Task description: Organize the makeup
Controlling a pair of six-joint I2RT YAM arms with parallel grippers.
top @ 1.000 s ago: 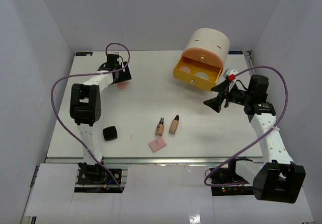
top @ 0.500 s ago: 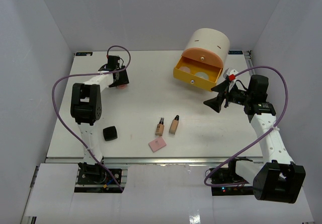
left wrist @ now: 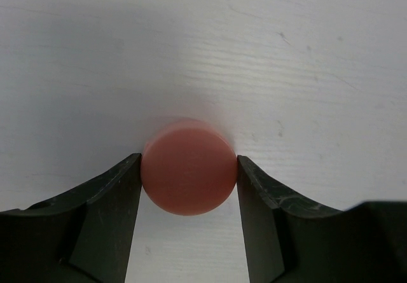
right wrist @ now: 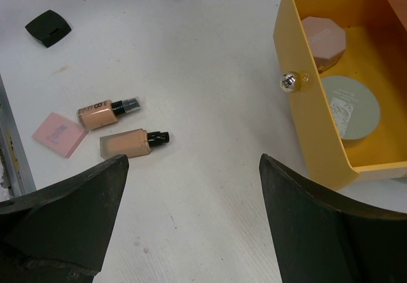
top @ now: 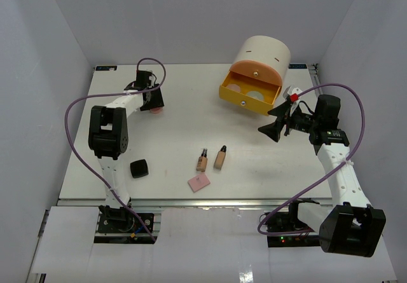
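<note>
At far left, left gripper (left wrist: 189, 166) low, jaws against pink jar (left wrist: 188, 176).

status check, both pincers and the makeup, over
Left pincer closed on small round pink jar. Right pincer open, empty, beside open yellow drawer. Nothing crowding the jar.

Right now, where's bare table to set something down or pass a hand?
Free: mid-table between the pink jar in the left gripper and the yellow drawer; near-right, between bottles and right arm. Crowded: bottles, pink square, black compact near front.
</note>
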